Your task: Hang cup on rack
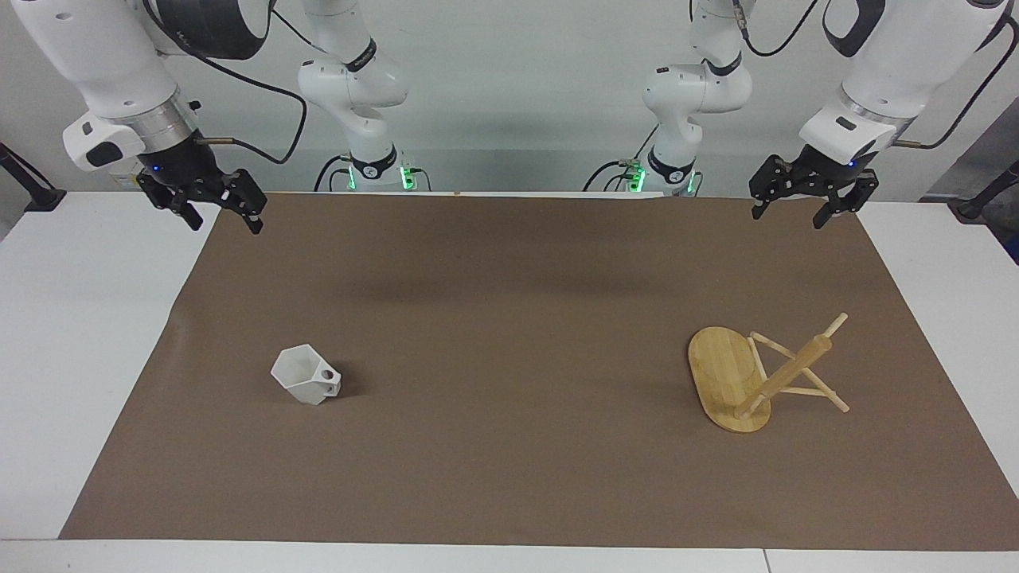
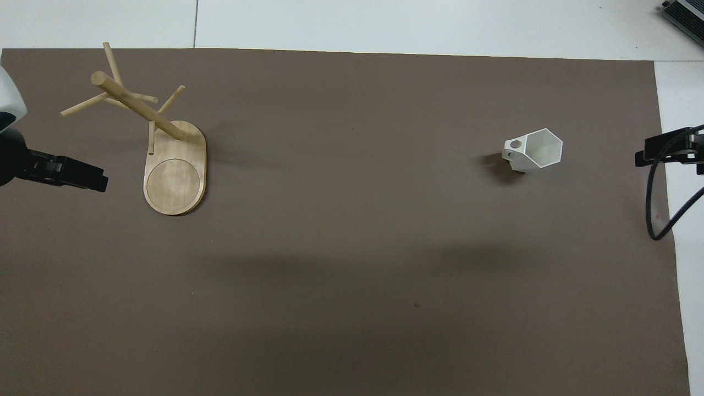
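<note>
We judge the small white cup (image 1: 306, 376) light, rigid and slick — best pinched across its wall by the right gripper (image 1: 220, 212); both grippers' jaws, the left gripper (image 1: 800, 204) included, stand apart.

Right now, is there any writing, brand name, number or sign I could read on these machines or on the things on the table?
None can be read.
Cup: plain white, no print.
Rack: bare wood, no label.
Brown mat: unmarked.
Arms: a dark band on the right arm may carry small marks, too small to read.

lab: four mounted robot arms (image 1: 350, 87)
</note>
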